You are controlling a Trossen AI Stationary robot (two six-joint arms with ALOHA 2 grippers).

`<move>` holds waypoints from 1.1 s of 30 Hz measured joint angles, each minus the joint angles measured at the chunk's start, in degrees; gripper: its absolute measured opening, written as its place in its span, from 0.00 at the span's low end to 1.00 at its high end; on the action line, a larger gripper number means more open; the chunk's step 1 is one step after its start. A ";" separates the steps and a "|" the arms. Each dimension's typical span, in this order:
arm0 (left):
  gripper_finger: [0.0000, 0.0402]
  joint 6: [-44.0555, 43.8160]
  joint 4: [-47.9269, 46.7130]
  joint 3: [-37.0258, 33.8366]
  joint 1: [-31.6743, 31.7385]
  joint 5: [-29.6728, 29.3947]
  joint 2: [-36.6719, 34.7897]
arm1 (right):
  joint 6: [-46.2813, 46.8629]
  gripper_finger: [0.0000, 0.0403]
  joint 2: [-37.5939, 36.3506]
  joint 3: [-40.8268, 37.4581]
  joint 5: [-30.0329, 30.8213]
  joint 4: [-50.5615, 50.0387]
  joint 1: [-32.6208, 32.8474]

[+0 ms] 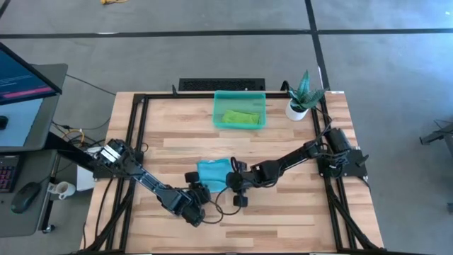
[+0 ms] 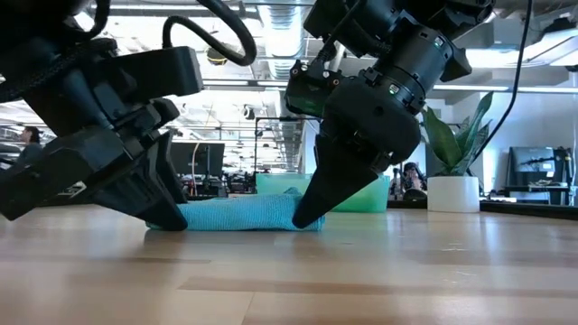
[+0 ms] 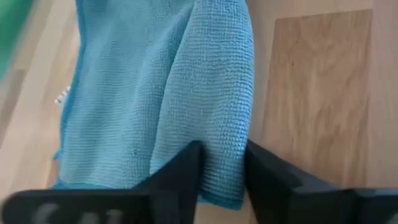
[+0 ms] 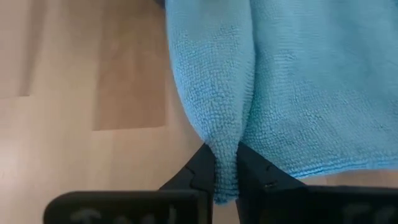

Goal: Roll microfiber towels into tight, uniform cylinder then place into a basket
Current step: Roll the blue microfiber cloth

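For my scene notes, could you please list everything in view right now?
Turquoise towel: one, light blue, table centre, folded edge raised.
Green towel: one, lime, lying in the basket.
Basket: one, translucent teal, table's far side.
Potted plant: one, white pot, right of basket.
Table: one, pale wood, black frame.
Monitor: one, off the table's left.
Left gripper: fingers around the towel's fold.
Right gripper: shut on the turquoise towel's corner.
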 joint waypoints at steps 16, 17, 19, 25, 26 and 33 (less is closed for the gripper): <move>0.02 -17.95 2.71 2.84 1.17 33.20 -11.11 | 8.66 0.13 -0.02 5.00 -23.82 1.17 4.66; 0.02 -19.06 1.89 2.81 1.68 33.94 -11.13 | 9.39 0.13 -0.02 5.29 -22.80 0.52 4.36; 0.02 -20.34 0.04 2.78 3.13 35.13 -11.12 | 11.98 0.12 -0.02 5.56 -21.76 -0.65 3.32; 0.04 -20.28 -2.05 2.71 6.97 39.06 -10.67 | 15.12 0.08 0.44 5.63 -26.09 -2.75 -0.89; 0.04 -20.18 -2.42 2.71 7.26 39.14 -10.67 | 15.38 0.08 0.40 5.65 -26.51 -2.84 -1.34; 0.03 -20.59 -7.64 2.80 8.55 37.06 -10.78 | 17.55 0.08 -0.22 5.68 -26.04 -3.35 -4.75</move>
